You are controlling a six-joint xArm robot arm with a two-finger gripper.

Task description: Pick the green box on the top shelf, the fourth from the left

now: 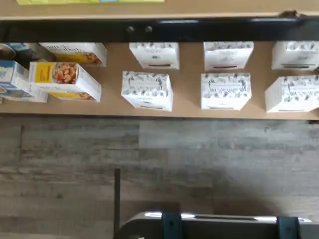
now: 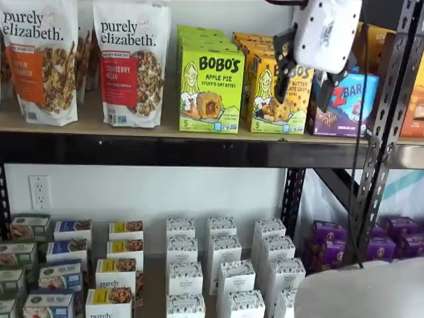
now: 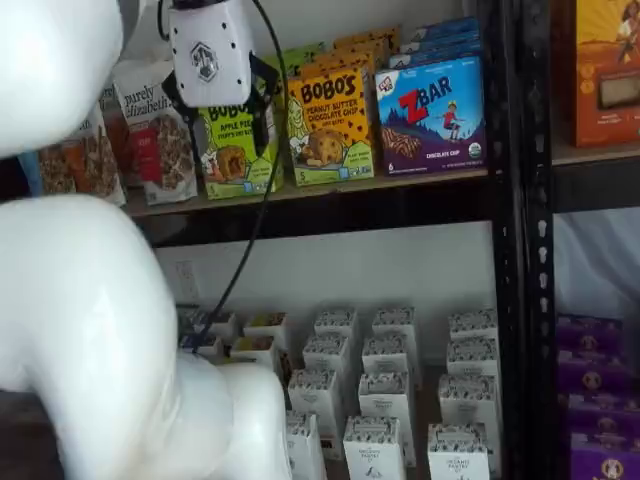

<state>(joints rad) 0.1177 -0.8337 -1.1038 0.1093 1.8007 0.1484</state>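
**End Effector Offset From Target Box**

White arm housing filled the near foreground of a shelf view. Beyond it, the end effector point(image 3: 222, 100) hung in front of the top shelf point(image 2: 132, 150), black fingers pointing down with a plain gap between them, holding nothing. The green box point(image 2: 211, 91) stood upright at the shelf's front edge, long axis vertical, just left of the yellow-orange Bobo's box point(image 2: 281, 93). Both shelf views placed the end effector short of the box, level with its upper half. Judged requirement: advance shelfward, aligned on the green face.
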